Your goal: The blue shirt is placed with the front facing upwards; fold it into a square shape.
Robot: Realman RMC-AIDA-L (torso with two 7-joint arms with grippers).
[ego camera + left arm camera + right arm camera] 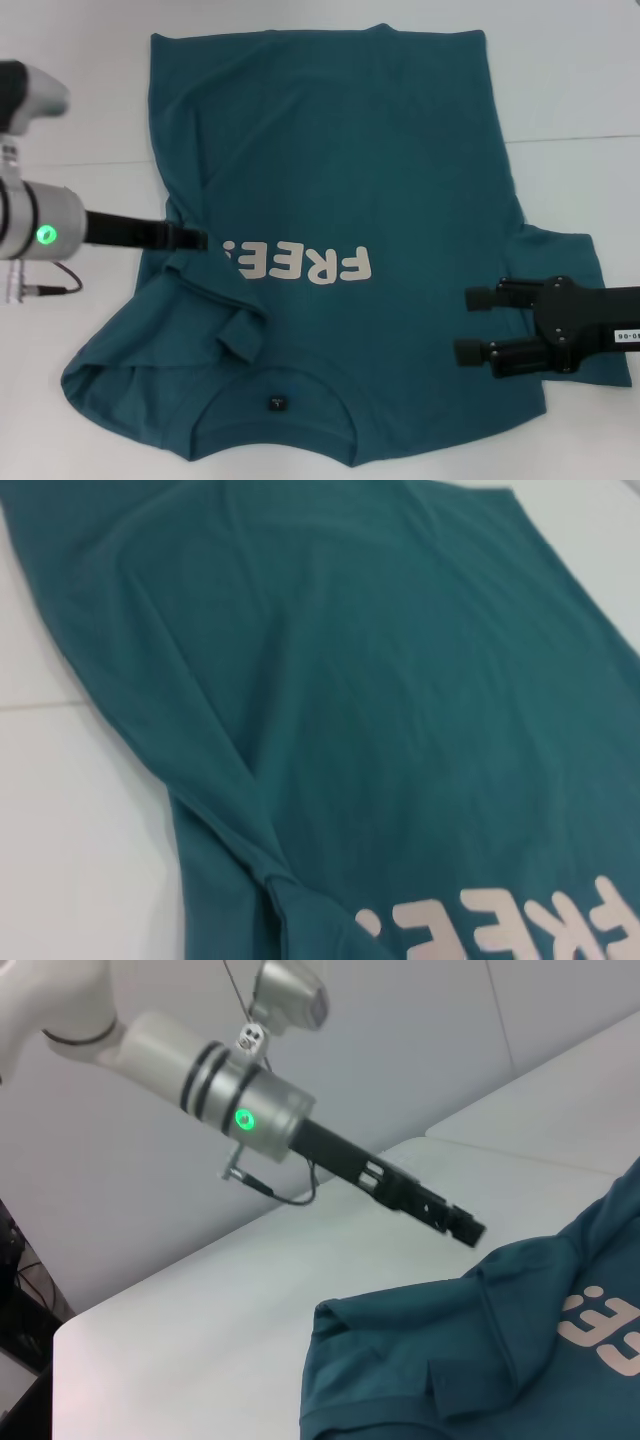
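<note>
Shirt: the blue shirt (380,180) lies flat on the white table (80,120), front up, collar at 6 o'clock in the head view and hem at 12 o'clock; the white "FREE!" lettering (300,264) sits across the chest.
Left side of shirt: the left sleeve (170,330) is already turned inward and rumpled, with a crease running from about 9 o'clock down toward the collar.
Right side of shirt: the right sleeve (565,255) is laid out flat, not yet folded.
Left gripper: the left gripper (200,238) hangs just above the shirt's left edge, at 9 o'clock from the lettering; its tip looks partly open with no cloth visibly in it, judging by the right wrist view (468,1228).
Right gripper: the right gripper (474,324) is over the right sleeve area at 3 to 4 o'clock, its two fingers spread apart and empty.
Step in hand: probably the side folds, left one partly made and untidy.
Next move: seemingly the left gripper must drop onto the rumpled left sleeve and pinch it, while the right gripper stays still; the left fold may need smoothing.
</note>
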